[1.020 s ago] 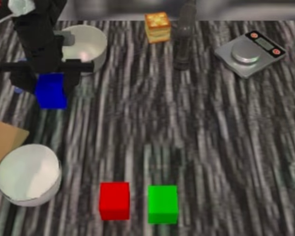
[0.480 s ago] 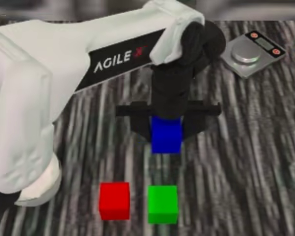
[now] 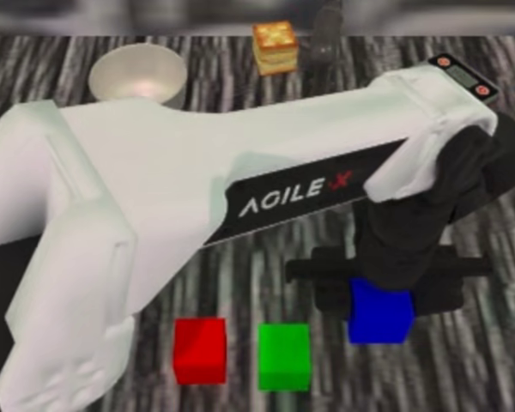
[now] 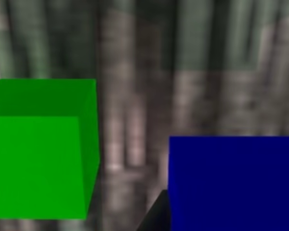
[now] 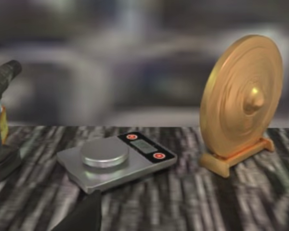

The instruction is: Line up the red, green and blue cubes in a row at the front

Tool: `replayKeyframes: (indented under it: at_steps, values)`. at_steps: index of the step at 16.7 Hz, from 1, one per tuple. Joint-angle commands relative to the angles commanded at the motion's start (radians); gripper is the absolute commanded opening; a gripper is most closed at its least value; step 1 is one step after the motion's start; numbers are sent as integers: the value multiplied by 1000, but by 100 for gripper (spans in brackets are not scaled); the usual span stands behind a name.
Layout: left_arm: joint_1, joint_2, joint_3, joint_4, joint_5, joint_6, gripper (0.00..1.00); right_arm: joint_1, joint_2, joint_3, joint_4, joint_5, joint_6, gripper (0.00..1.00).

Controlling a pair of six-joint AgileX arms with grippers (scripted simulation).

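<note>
The red cube [image 3: 200, 349] and the green cube [image 3: 284, 355] sit side by side near the table's front edge. My left gripper [image 3: 379, 299] reaches across the table and is shut on the blue cube [image 3: 379, 319], holding it just right of the green cube and slightly farther back. In the left wrist view the blue cube [image 4: 233, 183] fills the near corner beside a dark finger [image 4: 156, 216], with the green cube [image 4: 38, 154] beside it across a gap. My right arm is outside the top view; one of its dark fingers [image 5: 82, 217] shows, spread wide to the side.
The white left arm [image 3: 154, 197] covers much of the table's left and middle. At the back stand a white bowl [image 3: 137, 75], an orange-yellow patterned block [image 3: 275, 45], a dark tool [image 3: 326, 39] and a kitchen scale [image 5: 115, 161]. A gold disc on a stand [image 5: 241, 101] is beside the scale.
My left arm has swung from the back left across to the front right, carrying the blue cube down beside the green cube. The red and green cubes have not moved.
</note>
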Motion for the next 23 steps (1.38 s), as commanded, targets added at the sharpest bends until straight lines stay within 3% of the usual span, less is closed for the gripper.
replayKeyframes:
  at_steps: [5,11,16,23]
  values:
    - [3,5,-18,18,0,4,0,0,0,0,0,0,0,100]
    - [1,42,-181,227,1,1,0,0,0,0,0,0,0,100]
    - [0,48,-201,249,0,0,0,0,0,0,0,0,0,100]
    - [0,48,-201,249,0,0,53,0,0,0,0,0,0,100]
